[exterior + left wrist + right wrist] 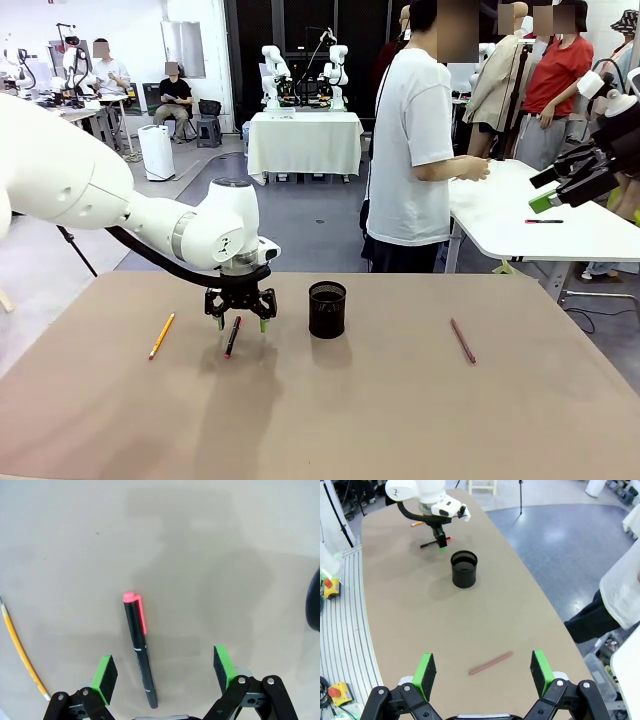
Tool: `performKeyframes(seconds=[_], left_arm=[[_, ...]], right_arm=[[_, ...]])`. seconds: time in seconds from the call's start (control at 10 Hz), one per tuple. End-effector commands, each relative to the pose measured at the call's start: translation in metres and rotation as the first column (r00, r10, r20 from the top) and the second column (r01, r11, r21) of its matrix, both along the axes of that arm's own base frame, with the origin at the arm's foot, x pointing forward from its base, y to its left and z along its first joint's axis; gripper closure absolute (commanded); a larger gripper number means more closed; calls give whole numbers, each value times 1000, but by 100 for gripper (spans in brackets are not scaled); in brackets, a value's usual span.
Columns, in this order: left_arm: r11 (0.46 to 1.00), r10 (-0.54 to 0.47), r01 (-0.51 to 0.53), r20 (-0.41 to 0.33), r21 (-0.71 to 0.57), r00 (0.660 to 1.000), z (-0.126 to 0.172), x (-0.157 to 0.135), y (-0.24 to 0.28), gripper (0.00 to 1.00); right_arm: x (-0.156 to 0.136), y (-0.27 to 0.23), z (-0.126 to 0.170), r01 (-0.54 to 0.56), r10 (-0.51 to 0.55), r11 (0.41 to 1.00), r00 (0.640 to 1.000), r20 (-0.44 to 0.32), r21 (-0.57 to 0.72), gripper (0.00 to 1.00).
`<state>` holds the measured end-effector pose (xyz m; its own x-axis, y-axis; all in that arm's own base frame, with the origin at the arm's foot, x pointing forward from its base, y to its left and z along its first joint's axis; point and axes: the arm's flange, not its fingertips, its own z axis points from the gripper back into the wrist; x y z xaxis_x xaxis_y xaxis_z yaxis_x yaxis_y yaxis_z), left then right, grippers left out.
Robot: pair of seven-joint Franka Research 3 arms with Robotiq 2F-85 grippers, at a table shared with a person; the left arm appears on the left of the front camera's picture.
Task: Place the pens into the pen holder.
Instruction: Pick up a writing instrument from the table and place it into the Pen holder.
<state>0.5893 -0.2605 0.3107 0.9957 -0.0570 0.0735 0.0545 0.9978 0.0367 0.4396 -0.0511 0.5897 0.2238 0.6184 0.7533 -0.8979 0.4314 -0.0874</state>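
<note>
Fingers (106, 676) of the left gripper (164, 672) stand spread wide and empty, green pads pointing down at the brown tabletop (400, 420), with the black pen with the pink cap (140, 647) lying flat between them, its barrel running crosswise to the closing line, so the pads would meet it on its long sides. It sits closer to one pad than the other, so I'd nudge the hand over to centre it first, or the nearer pad may shove or roll it. Then come straight down and pinch the dark barrel about midway, clear of the clip. Outside that nearer pad lies the thin yellow pencil (22, 652), far enough off to stay undisturbed. Beyond the opposite pad stands the black mesh pen holder (327, 309), a short carry away; the pen will need tipping upright over its rim. Farther on, the reddish-brown pencil (463, 341) lies well in front of the right gripper (482, 672), which hangs high with jaws apart, holding nothing.
</note>
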Motion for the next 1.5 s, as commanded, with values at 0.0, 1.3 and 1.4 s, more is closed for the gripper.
performKeyframes(seconds=[0.0, 1.3, 1.4], left_arm=[[999, 42, -42, 20, 6, 999, -1, 6, 2, 0], [998, 13, -17, -53, -69, 999, 3, 3, 21, 100], [991, -70, 67, -25, -120, 997, 18, -3, 17, 100]], right_arm=[[0, 1, 1, -6, 6, 1000, 1000, 11, 13, 0], [0, 1, 1, -6, 6, 1000, 1000, 11, 13, 0], [0, 1, 1, -6, 6, 1000, 1000, 11, 13, 0]])
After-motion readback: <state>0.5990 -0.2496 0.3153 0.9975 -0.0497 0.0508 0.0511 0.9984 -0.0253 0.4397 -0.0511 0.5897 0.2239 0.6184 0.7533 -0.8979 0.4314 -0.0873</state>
